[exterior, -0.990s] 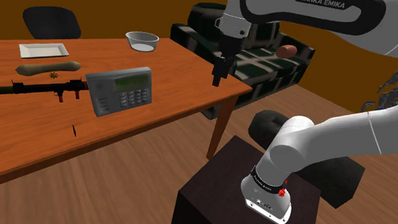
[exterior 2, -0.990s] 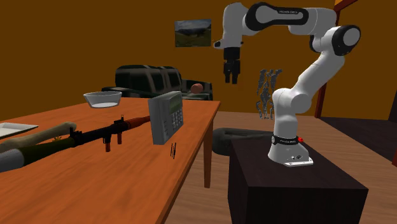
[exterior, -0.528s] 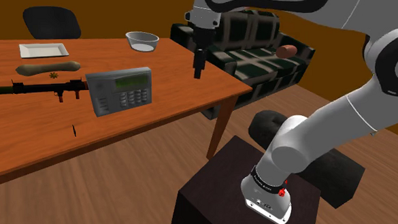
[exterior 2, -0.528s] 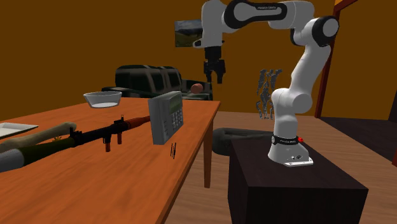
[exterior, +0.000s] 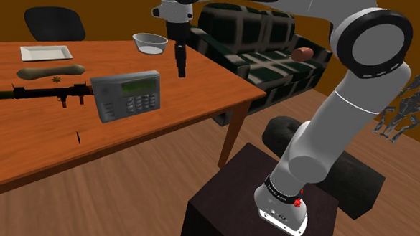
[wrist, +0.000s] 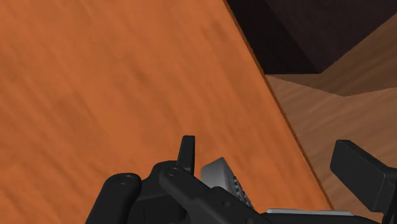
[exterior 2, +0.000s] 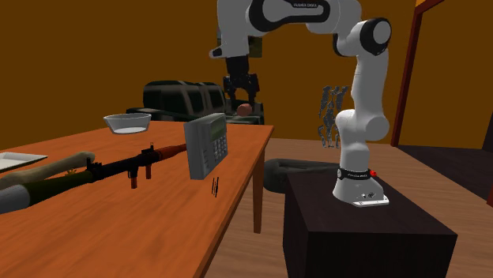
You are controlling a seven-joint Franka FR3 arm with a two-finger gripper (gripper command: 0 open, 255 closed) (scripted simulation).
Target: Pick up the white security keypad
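Two fingers [wrist: 362, 175] stand apart over bare tabletop [exterior: 200, 92] — between keypad [exterior: 127, 95] and table edge.

The white arm [exterior 2: 357, 95] rises from its stand [exterior 2: 371, 229], folds at the elbow and stretches out level at height. From the wrist the black gripper [exterior: 180, 73] hangs pointing straight down. Its fingers [wrist: 360, 173] stand wide apart, spread open.
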